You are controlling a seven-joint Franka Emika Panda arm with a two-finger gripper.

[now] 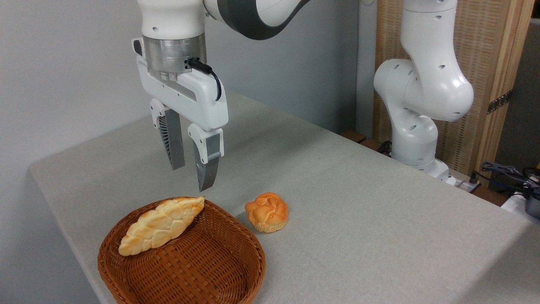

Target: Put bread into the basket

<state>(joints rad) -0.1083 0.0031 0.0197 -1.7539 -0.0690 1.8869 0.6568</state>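
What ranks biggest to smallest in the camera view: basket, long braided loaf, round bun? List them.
1. The basket, clearly widest.
2. The long braided loaf, lying along the basket's back rim and spanning about half its width.
3. The round bun, on the table just right of the basket.
All three sit at a similar distance, so the order is safe.

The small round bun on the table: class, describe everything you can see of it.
The bun is small, round and golden-orange, with a knotted, lobed top and a paler base. It looks like glossy baked bread, whole and undamaged. It sits upright on the grey table, just right of the wicker basket, close to its rim but outside it; whether they touch cannot be told. Nothing grips it: the end effector hangs above and to its left, empty.
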